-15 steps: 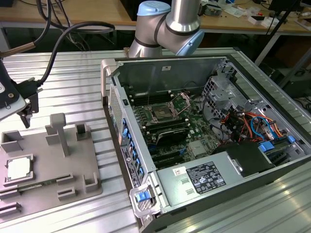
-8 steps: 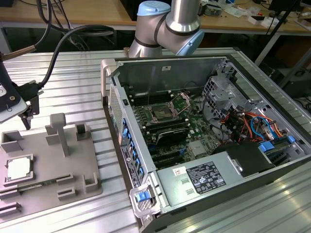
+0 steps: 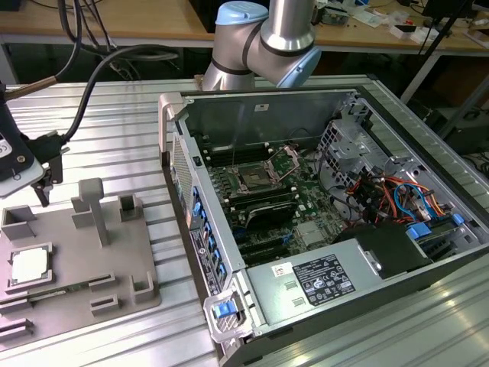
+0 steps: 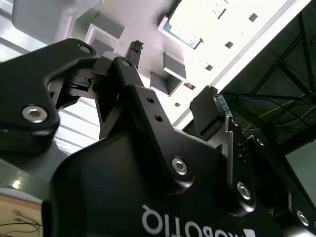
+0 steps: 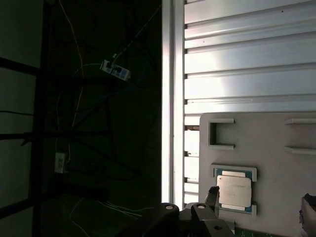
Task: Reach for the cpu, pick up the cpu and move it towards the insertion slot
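Observation:
The cpu (image 3: 30,265), a silvery-white square chip, lies flat in a recess of the grey tray (image 3: 107,267) at the exterior view's left. My gripper (image 3: 47,180) hangs open above the tray, a little behind the chip and apart from it. In the first wrist view the cpu (image 5: 236,192) sits on the tray (image 5: 276,133), with one fingertip (image 5: 212,195) beside it and the gripper (image 5: 260,200) spread around it, holding nothing. In the second wrist view the gripper (image 4: 170,79) has its black fingers (image 4: 205,111) spread wide. The insertion slot (image 3: 256,180), silver-framed, sits on the motherboard inside the case.
The open computer case (image 3: 183,153) stands on the slatted metal table (image 3: 114,115), right of the tray. Raised grey blocks (image 3: 92,202) stand on the tray near the chip. The table edge (image 5: 173,98) runs close to the tray, with dark floor and cables beyond.

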You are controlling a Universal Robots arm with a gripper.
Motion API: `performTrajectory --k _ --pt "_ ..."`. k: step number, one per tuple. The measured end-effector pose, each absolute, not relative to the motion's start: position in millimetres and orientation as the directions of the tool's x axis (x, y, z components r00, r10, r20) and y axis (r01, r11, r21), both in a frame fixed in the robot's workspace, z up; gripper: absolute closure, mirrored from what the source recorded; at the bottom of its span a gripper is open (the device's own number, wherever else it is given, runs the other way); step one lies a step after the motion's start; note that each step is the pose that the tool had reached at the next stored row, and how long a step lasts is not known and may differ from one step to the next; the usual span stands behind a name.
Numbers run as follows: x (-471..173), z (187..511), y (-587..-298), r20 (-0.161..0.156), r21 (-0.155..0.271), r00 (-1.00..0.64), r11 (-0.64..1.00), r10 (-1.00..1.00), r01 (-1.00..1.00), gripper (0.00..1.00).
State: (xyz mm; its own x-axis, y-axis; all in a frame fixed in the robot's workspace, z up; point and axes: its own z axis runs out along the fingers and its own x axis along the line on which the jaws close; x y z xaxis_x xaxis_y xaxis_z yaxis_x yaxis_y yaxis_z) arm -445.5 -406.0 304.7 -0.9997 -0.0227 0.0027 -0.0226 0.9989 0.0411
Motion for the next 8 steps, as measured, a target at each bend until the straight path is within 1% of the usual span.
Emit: performTrajectory --k 8 --pt "-445.6 302.5 -406.2 0.003 0.041 -1.000 0.999 -0.023 -0.023 0.33"
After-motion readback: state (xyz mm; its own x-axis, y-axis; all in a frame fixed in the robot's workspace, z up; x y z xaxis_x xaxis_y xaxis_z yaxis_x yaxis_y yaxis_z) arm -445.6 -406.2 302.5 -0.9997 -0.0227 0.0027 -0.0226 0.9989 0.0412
